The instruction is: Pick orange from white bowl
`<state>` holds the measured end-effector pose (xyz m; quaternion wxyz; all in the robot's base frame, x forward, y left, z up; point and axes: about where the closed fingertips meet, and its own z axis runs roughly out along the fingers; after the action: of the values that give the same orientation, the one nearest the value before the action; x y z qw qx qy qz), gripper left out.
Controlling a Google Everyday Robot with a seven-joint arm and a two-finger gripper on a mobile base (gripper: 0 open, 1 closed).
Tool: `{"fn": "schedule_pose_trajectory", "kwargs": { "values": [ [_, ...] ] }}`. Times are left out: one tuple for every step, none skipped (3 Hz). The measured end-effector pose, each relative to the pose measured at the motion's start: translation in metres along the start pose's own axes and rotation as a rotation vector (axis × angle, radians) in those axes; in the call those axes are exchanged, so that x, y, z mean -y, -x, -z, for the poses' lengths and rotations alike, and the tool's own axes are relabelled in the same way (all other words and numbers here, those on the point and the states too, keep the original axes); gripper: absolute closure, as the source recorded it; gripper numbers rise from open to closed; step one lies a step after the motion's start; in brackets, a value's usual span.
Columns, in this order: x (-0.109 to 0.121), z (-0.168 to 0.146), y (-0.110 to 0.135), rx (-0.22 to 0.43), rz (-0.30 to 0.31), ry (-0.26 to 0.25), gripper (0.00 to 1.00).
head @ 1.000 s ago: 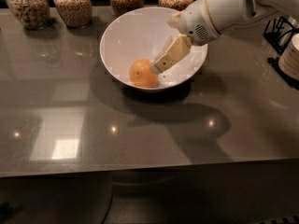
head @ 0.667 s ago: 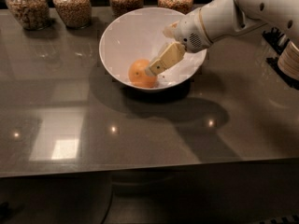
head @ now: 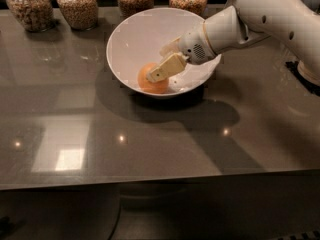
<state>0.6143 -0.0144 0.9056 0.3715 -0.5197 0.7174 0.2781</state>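
Note:
The orange [head: 151,85] lies at the bottom of the white bowl [head: 140,34], toward its near wall. My gripper [head: 158,64] reaches into the bowl from the right on a white arm. It is open. The near finger [head: 167,67] lies across the front top of the orange, and the far finger [head: 170,46] stands behind it. The fingers hide the orange's upper right part. The orange rests on the bowl's floor.
Several glass jars of grains [head: 77,4] stand in a row along the table's far edge behind the bowl. A dark object [head: 307,74] sits at the right edge. The grey glossy table [head: 125,144] runs toward me in front of the bowl.
My gripper has moved left and down inside the bowl, from beside the orange's right side to straddling it. The orange and bowl have not moved.

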Motion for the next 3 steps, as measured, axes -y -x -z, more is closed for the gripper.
{"fn": "schedule_pose_trajectory", "kwargs": {
  "values": [
    [-0.006,-0.013,-0.007,-0.003,-0.032,0.036,0.41],
    [-0.011,-0.022,-0.014,-0.010,-0.062,0.064,0.39],
    [-0.011,-0.028,-0.021,-0.015,-0.083,0.073,0.36]
  ]
}}
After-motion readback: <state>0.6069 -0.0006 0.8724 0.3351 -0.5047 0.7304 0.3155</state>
